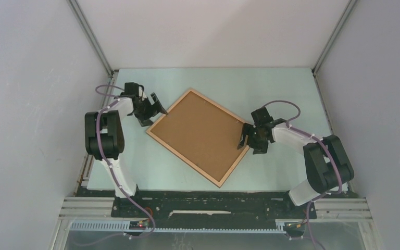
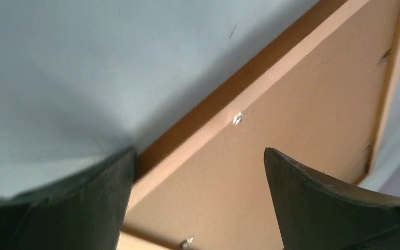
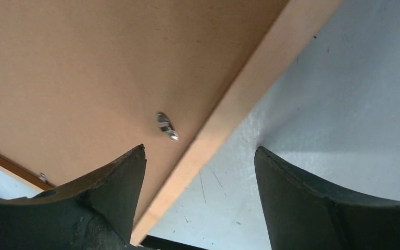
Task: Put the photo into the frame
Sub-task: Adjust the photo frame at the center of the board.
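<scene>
1. On the table [image 1: 271, 94], between the 2 grippers, the frame [image 1: 198, 134] lies flat with its back up, turned at an angle to the table edges.
2. The left gripper [image 1: 155, 112] stands at the frame's far-left side. The right gripper [image 1: 249, 141] stands at the opposite side, near the right corner.
3. Left gripper: jaws wide apart, holding nothing.
4. In the left wrist view, 1 finger [image 2: 104, 203] is over bare table just outside the frame. The other finger is over the brown panel [image 2: 312, 99]. The rail [image 2: 208, 127] runs between the 2 fingers.
5. A metal tab [image 2: 237, 118] sits just ahead of the left gripper, where panel meets rail.
6. Right gripper: jaws wide apart, holding nothing.
7. In the right wrist view, 1 finger is over the panel and the other is over bare table. The rail passes between them.
8. A second tab sits on the panel just ahead of the finger over the panel.
9. Whether any finger touches the frame cannot be told.
</scene>
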`<act>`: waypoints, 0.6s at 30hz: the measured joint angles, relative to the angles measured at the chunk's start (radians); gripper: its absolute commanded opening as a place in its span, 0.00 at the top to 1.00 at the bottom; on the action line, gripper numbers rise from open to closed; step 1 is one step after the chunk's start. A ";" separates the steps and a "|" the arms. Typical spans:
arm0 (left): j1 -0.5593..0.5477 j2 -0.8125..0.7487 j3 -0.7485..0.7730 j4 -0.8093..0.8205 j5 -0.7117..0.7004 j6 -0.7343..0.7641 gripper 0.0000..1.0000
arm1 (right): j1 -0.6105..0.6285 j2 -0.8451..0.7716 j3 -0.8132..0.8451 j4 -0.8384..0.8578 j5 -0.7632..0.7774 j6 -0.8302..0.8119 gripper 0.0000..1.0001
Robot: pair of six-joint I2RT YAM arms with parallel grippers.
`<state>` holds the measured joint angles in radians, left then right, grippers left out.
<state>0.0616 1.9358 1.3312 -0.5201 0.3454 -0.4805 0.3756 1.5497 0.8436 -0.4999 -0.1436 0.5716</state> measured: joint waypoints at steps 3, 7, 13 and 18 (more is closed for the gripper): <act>0.003 -0.022 -0.096 0.111 0.062 -0.053 0.00 | 0.000 0.007 0.005 0.012 -0.001 0.003 0.19; 0.014 -0.121 -0.257 0.215 0.131 -0.132 0.00 | -0.001 0.042 0.045 -0.013 0.024 0.002 0.22; 0.016 -0.210 -0.344 0.194 0.134 -0.138 0.00 | -0.002 0.064 0.070 -0.045 0.085 0.002 0.36; 0.019 -0.240 -0.386 0.204 0.132 -0.124 0.00 | -0.003 0.064 0.075 -0.068 0.126 0.003 0.37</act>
<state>0.0807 1.6962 0.9447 -0.3161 0.4778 -0.6044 0.3725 1.6135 0.9184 -0.5682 -0.0177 0.5751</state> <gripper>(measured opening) 0.996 0.620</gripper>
